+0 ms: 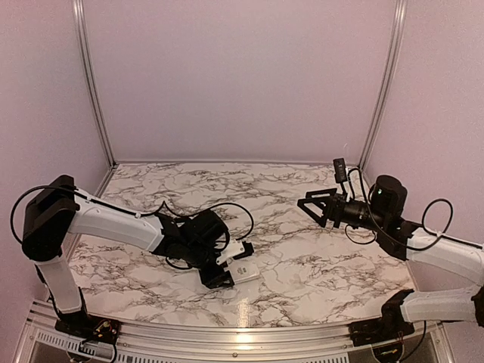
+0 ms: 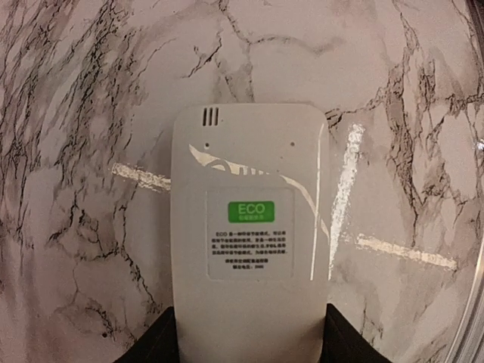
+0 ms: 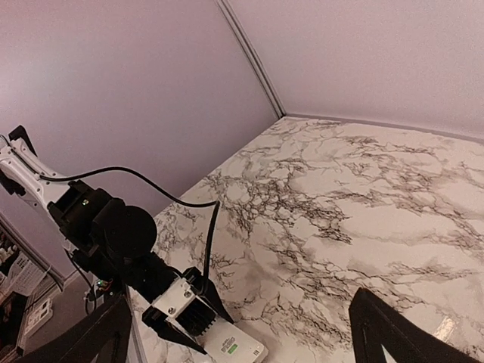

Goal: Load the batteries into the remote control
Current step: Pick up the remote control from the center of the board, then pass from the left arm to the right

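- Marble tabletop (image 1: 287, 189) carries everything.
- Left gripper (image 1: 224, 274) pinches remote control (image 2: 249, 249) by both long edges, flat, back up (likely picking it up to pass to the right gripper).
- Right gripper (image 1: 319, 206) hovers farther back, spread, empty; batteries not visible.

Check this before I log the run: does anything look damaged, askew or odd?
Nothing looks damaged or spilled. The remote control lies back-up between the fingers of the left gripper; oddly, no batteries show in any view.
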Tool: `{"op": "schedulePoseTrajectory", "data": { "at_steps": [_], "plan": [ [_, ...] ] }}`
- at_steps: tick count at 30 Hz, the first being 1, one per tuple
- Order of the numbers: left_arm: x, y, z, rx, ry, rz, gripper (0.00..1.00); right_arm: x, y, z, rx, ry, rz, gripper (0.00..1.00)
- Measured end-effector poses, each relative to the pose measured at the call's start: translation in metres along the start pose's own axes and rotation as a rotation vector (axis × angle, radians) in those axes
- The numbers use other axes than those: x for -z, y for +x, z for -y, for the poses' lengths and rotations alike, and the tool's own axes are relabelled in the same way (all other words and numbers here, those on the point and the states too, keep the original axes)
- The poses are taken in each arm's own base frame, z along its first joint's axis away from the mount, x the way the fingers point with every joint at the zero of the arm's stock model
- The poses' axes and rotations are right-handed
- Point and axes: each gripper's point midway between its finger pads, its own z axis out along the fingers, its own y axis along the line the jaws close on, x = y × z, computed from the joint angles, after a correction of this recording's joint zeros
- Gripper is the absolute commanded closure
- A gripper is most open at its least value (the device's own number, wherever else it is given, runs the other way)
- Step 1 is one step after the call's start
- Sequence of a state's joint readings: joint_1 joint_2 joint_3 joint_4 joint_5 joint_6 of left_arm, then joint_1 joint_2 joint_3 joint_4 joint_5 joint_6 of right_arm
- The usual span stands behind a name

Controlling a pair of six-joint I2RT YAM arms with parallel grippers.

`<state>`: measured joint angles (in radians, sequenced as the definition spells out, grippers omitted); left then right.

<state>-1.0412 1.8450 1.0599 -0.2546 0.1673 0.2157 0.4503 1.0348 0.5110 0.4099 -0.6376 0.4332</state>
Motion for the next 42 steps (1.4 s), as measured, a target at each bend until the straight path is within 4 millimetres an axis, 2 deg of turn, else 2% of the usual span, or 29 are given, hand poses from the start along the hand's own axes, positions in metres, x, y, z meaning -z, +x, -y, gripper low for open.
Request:
{"op": "schedulePoseTrajectory", "data": {
  "at_steps": [3, 5, 7, 10, 12, 13, 14, 21, 25, 29, 35, 42],
  "plan": [
    [0.025, -0.011, 0.01, 0.022, 0.034, 0.081, 0.72, 0.006, -0.01, -0.016, 0.045, -0.053, 0.03, 0.02],
    [0.055, -0.034, 0.017, 0.027, 0.054, 0.195, 0.72, 0.007, -0.013, -0.027, 0.076, -0.097, 0.038, 0.02],
    [0.09, -0.063, 0.022, 0.023, 0.071, 0.338, 0.72, 0.007, -0.013, -0.037, 0.095, -0.133, 0.033, 0.02],
    [0.147, -0.104, 0.031, 0.007, 0.096, 0.556, 0.73, 0.002, -0.014, -0.062, 0.141, -0.209, 0.02, 0.02],
    [0.18, -0.12, 0.037, 0.004, 0.115, 0.679, 0.72, 0.0, -0.02, -0.084, 0.181, -0.27, 0.024, 0.02],
    [0.209, -0.13, 0.044, 0.005, 0.143, 0.787, 0.72, 0.0, -0.031, -0.105, 0.226, -0.328, 0.047, 0.02],
    [0.216, -0.132, 0.046, 0.01, 0.154, 0.816, 0.72, 0.0, -0.033, -0.113, 0.236, -0.35, 0.05, 0.02],
    [0.248, -0.139, 0.057, 0.044, 0.236, 0.954, 0.71, -0.008, -0.041, -0.168, 0.296, -0.506, 0.051, 0.02],
    [0.262, -0.145, 0.063, 0.042, 0.274, 1.009, 0.71, -0.019, -0.038, -0.188, 0.31, -0.566, 0.032, 0.02],
    [0.267, -0.145, 0.066, 0.042, 0.298, 1.037, 0.7, -0.034, -0.033, -0.199, 0.307, -0.598, 0.005, 0.03],
    [0.263, -0.141, 0.066, 0.042, 0.304, 1.046, 0.7, -0.054, -0.026, -0.204, 0.282, -0.608, -0.023, 0.06],
    [0.262, -0.139, 0.065, 0.051, 0.297, 1.06, 0.7, -0.068, -0.024, -0.212, 0.258, -0.63, -0.032, 0.11]
  ]
}}
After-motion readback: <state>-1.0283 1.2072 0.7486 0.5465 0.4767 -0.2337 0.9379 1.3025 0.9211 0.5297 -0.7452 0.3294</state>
